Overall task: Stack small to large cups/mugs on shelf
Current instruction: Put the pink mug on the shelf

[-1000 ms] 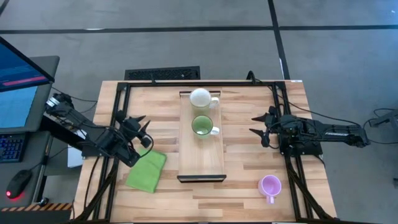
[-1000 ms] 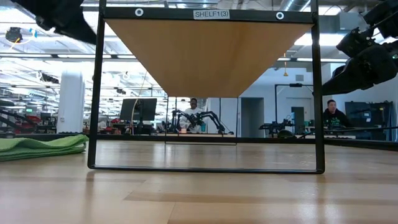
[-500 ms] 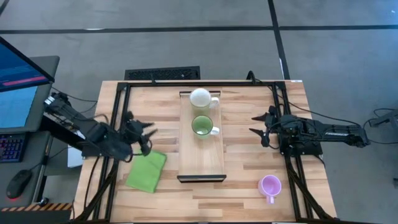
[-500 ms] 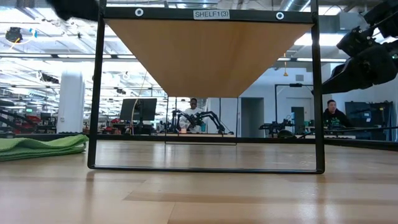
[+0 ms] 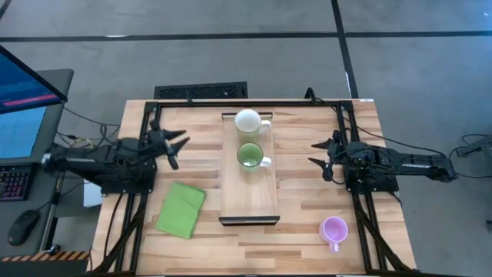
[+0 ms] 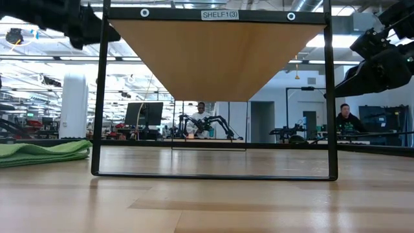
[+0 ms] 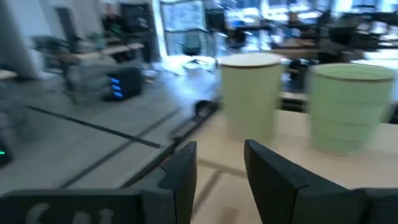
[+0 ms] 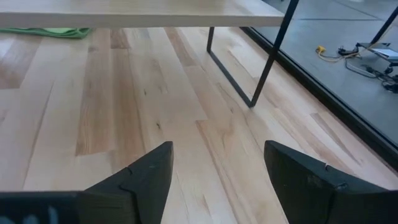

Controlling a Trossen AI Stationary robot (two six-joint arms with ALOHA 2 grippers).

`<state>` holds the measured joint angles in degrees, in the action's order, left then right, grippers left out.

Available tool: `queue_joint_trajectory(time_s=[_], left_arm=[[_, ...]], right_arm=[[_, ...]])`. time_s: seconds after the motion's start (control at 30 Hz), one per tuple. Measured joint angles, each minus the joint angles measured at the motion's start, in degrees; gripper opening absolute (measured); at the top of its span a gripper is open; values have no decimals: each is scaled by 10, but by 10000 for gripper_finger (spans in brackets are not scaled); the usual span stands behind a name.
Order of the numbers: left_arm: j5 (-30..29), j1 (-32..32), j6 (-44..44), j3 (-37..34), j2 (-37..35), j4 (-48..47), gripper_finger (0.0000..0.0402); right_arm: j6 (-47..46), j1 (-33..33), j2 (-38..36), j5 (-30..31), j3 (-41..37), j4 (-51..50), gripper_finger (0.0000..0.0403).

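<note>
**Two Mugs Up, One Still to Fetch**

Now the left gripper (image 5: pixel 175 144) hovers off the shelf's left side, fingers apart and carrying nothing, nose pointed at the two mugs already placed. Its wrist view looks straight past its dark fingers (image 7: pixel 180 171) at the white mug (image 7: pixel 250 99) and the green mug (image 7: pixel 347 106) side by side. Across the table the right gripper (image 5: pixel 319 159) waits beside the shelf's right edge, jaws spread wide and empty, bare tabletop (image 8: pixel 124 112) between its fingers.

From above, the white mug (image 5: pixel 248 121) sits at the far end of the shelf (image 5: pixel 250 200), the green mug (image 5: pixel 249 155) just nearer. The purple mug (image 5: pixel 334 228) is off the shelf, on the table's near right corner, well apart from both grippers.

My read: the purple one is next, and it belongs to the right arm. Best to come down over the rim, clear of the handle, then set it in the open near stretch of the shelf.

Against a second ago, the left arm has swung away from the green cloth (image 5: pixel 181 209) toward the far left side; the right arm has not budged.
</note>
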<state>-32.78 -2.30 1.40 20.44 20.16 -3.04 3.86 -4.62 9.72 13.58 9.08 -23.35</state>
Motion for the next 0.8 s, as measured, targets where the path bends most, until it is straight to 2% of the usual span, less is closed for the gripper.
queue_joint_trajectory(time_s=[0.13, 0.27, 0.33, 0.5, 0.63, 0.8], left_arm=[[52, 77, 7, -45, -59, 15, 126], [108, 124, 2, -91, -91, 58, 126], [129, 137, 11, -104, -97, 72, 126], [137, 159, 15, -117, -98, 64, 126], [212, 173, 12, -142, -98, 70, 126], [219, 197, 3, -183, -98, 109, 126]], right_arm=[[2, 0, 0, 0, 0, 0, 276], [2, 0, 0, 0, 0, 0, 276], [2, 0, 0, 0, 0, 0, 276], [2, 0, 0, 0, 0, 0, 276], [2, 0, 0, 0, 0, 0, 276], [2, 0, 0, 0, 0, 0, 276]])
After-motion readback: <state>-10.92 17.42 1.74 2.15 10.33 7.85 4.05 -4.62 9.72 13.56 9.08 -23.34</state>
